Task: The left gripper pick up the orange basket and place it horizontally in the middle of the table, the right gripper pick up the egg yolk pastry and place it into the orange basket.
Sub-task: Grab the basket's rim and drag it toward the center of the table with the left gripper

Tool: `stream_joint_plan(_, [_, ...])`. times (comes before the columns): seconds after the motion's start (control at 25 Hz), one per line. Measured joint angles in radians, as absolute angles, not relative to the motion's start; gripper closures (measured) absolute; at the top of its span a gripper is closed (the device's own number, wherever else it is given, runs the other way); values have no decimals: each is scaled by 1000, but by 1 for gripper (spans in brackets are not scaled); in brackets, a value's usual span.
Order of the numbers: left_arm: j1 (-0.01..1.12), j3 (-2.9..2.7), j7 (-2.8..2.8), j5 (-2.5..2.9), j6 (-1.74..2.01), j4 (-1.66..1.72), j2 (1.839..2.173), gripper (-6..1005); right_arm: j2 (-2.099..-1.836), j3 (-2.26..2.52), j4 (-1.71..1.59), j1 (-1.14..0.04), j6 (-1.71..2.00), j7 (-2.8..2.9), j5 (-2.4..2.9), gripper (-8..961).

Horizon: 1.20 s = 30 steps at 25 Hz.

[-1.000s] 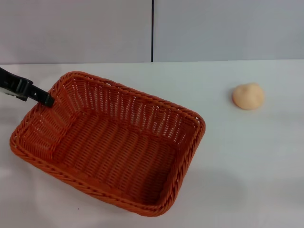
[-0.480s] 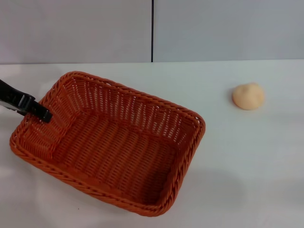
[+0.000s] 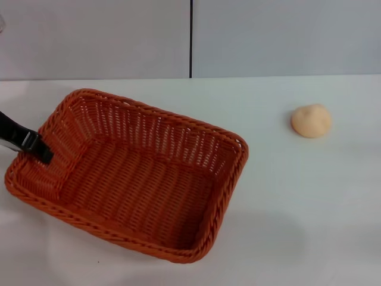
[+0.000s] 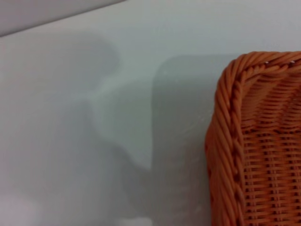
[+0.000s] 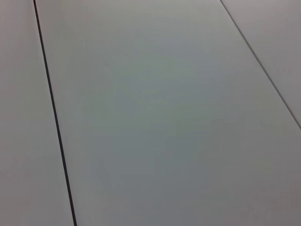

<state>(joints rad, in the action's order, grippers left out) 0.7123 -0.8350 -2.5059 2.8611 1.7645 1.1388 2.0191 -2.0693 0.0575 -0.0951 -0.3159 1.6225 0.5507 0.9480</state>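
Left gripper [image 3: 41, 154] is closing its jaws on the orange basket's [image 3: 137, 179] left rim on the worktop [image 3: 309, 208]; egg yolk pastry [image 3: 311, 121] sits well apart.

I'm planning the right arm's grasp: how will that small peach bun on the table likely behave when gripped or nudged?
The egg yolk pastry looks smooth and domed, so it may slip from a pinch. It sits apart from the orange basket on the bare table, so a nudge would probably slide or roll it. The faint crease suggests a soft crust; squeezing hard could dent it.
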Motion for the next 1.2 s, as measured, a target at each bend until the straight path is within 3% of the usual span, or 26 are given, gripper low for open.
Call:
stream_joint_plan(0.08, [714,-832,-2518,2869,1773,1144,2022,629,-2069,59,-95,-313,1622,551,948,369])
stream_joint_plan(0.4, [713,-832,-2537,2867,1791,1182,2024,834,-2069,57,-95,-307,1622,551,948,369])
stream_joint_plan(0.84, [756,-728,-2538,2831,1850,1178,2021,839,-2069,60,-96,-312,1621,551,949,368])
stream_joint_plan(1.2, [750,-607,-2540,2685,1902,1166,1984,841,-2067,60,-98,-318,1608,551,955,368])
